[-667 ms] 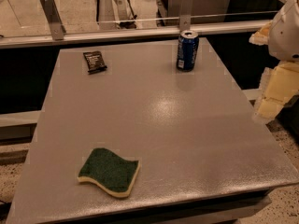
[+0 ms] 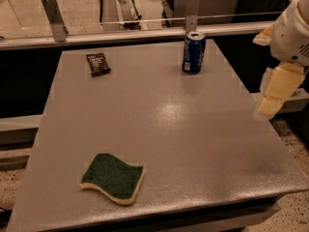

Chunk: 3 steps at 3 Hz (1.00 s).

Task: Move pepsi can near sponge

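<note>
The dark blue pepsi can [image 2: 193, 52] stands upright near the far right edge of the grey table [image 2: 159, 124]. The sponge [image 2: 113, 177], green on top with a pale yellow base, lies flat near the front left of the table, far from the can. My gripper [image 2: 273, 92], pale yellow on a white arm, hangs at the right edge of the view, over the table's right edge. It is to the right of the can and nearer the front, apart from it and holding nothing.
A small flat black packet [image 2: 98, 64] lies at the far left of the table. A metal rail with two upright posts [image 2: 52, 16] runs behind the table's far edge. The floor drops away past the right and front edges.
My arm and gripper have shifted slightly left, toward the table. The can, sponge and packet have not moved.
</note>
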### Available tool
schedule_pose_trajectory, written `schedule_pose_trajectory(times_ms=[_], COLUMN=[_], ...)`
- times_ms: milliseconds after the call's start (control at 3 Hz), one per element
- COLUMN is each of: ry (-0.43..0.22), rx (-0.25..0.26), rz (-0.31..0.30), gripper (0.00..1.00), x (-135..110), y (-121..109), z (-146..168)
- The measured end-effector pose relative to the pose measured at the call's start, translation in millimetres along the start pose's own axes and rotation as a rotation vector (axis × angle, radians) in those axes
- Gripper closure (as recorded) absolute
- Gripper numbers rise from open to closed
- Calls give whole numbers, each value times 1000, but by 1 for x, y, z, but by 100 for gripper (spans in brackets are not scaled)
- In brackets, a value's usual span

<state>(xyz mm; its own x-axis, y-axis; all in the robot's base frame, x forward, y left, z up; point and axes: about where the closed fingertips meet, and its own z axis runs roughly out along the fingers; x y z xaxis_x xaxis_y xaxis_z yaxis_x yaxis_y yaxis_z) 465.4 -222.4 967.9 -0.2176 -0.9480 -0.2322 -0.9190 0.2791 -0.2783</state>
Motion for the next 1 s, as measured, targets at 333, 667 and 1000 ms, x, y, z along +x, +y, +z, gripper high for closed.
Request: schedule_pose_trajectory(times_ms=[333,667,1000], ry=[-69,-231,-384], rx=[24,60,79], rz=[45,116,157], gripper=[0,0,0], x=[7,4,-12], y=[-37,-86,-117], z=[32,77,106])
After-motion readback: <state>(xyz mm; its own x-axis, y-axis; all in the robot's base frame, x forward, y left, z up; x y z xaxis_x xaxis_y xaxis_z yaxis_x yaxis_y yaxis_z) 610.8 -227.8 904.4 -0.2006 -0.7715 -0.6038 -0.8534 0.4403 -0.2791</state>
